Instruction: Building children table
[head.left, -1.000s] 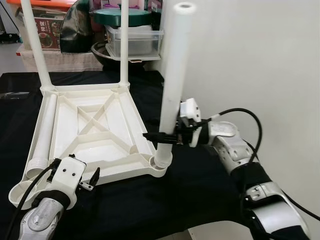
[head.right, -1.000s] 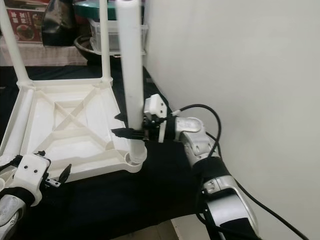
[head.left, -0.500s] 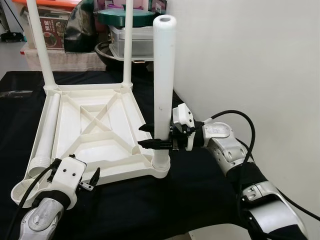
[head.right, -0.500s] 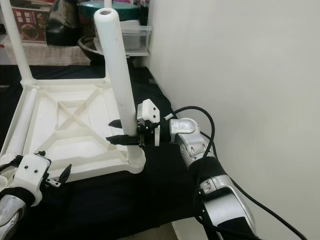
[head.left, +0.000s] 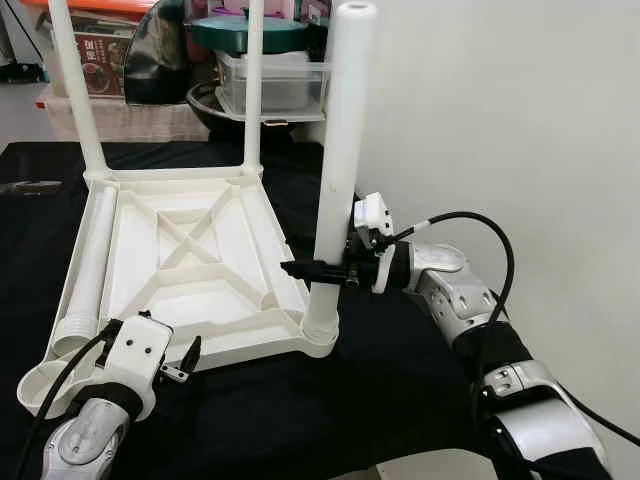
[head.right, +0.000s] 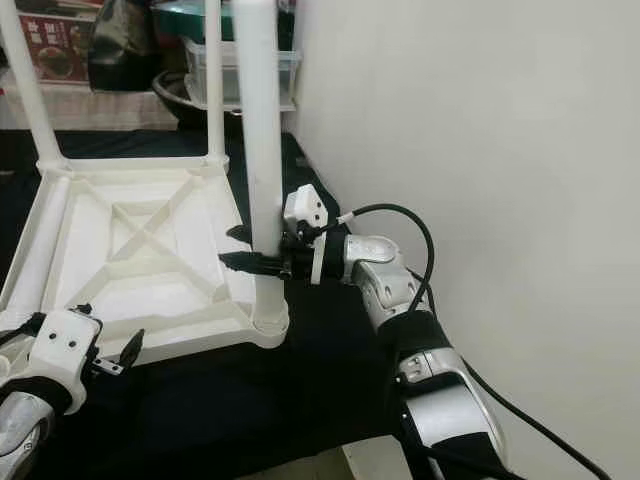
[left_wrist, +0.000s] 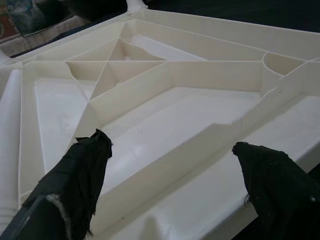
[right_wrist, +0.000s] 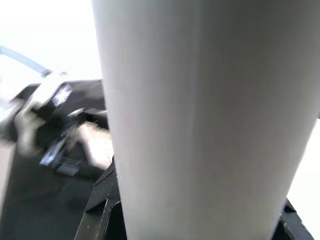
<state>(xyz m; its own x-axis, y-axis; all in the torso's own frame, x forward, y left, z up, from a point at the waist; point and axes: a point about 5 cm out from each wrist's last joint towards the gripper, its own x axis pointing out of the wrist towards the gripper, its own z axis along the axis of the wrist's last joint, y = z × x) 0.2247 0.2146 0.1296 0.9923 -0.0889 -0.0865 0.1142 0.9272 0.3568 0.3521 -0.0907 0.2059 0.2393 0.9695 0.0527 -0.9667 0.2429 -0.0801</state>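
Right gripper (head.left: 318, 268) pinches white table leg (head.left: 338, 160) low; leg near-upright in corner socket (head.left: 318, 335) of upturned tabletop (head.left: 190, 262). Left gripper (left_wrist: 175, 170) spread, idle at near edge.

Our right arm reaches out and bends in toward the white table leg (head.left: 335, 170). Our right gripper (head.left: 312, 269) has its two black fingers closed around that leg, low down, just above the leg's bottom end. Our left gripper (head.left: 178, 362) rests low, well apart from the leg, and its two black fingers (left_wrist: 85, 170) are spread wide apart, holding nothing.
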